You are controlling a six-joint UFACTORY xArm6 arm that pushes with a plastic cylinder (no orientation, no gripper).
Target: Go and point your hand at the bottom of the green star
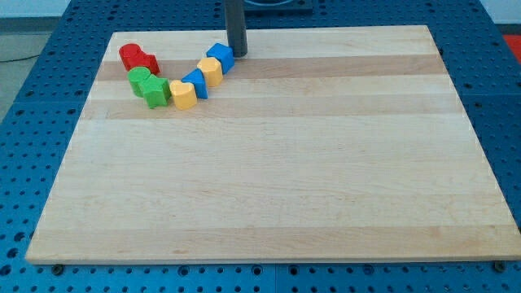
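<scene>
- The wooden board point(277, 163) fills most of the view, spreading out from my tip toward the view's bottom and to both sides; it lies on a blue perforated table point(49, 106).
- The dark rod comes down from the view's top, and my tip point(237, 54) rests on the board near its top edge. It is a plain rod end with nothing to spread or pinch, and it holds nothing.
- Two red blocks point(137, 59) lie well to the left of my tip, touching each other, shapes unclear.
- The green star point(156, 90) sits down and to the left of my tip, well apart from it, pressed against a second green block point(141, 78) just above-left.
- Two yellow blocks point(183, 95) point(212, 72) and two blue blocks point(196, 82) point(220, 56) alternate in a curved chain from the green star up toward my tip; the upper blue one lies just beside my tip, on its left.
</scene>
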